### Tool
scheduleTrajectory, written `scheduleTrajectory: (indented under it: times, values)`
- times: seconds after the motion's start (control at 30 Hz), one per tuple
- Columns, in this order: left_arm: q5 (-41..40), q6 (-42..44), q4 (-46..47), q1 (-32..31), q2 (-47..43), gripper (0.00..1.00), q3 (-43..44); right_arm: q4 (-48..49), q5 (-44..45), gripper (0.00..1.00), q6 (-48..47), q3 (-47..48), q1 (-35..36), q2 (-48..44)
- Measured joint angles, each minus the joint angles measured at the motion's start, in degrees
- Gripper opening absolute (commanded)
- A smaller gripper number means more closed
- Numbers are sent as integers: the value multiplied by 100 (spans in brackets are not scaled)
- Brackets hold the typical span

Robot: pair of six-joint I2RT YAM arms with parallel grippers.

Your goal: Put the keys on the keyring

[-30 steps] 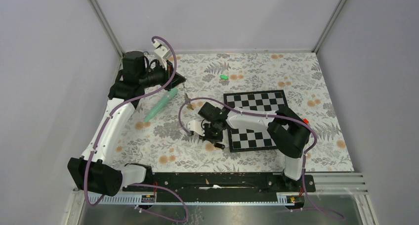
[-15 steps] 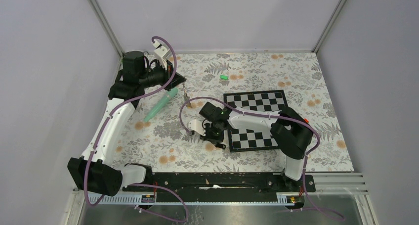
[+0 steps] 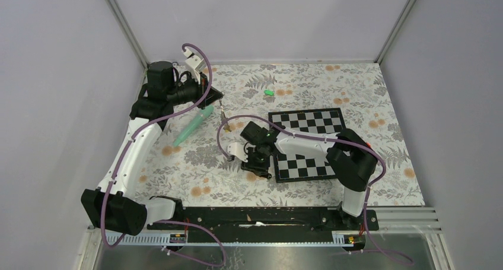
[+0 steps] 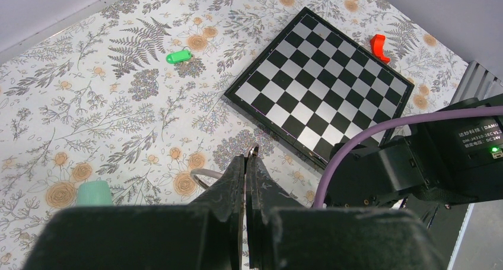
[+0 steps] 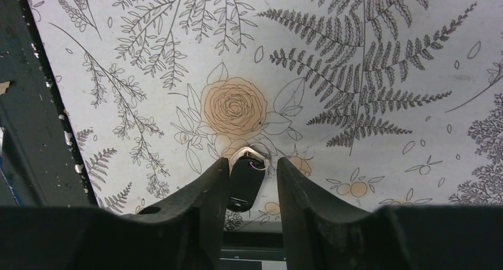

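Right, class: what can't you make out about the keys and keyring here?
Left wrist: the left gripper hides all but a sliver of the keyring.
Top external: keyring too small to count its keys.
Right wrist: whether the right gripper touches the black key is unclear.
Green key: blade too small in either view.

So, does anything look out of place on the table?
The green key lies alone toward the far side, off the chessboard, which sits slightly askew. Nothing looks spilled or damaged.
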Motion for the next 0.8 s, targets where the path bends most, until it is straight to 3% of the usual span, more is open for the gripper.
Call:
scheduleTrajectory:
  times: [0.8]
  values:
    - [17,-4,4,0,0,0,0,-11,-584,49,538,142,-459,306]
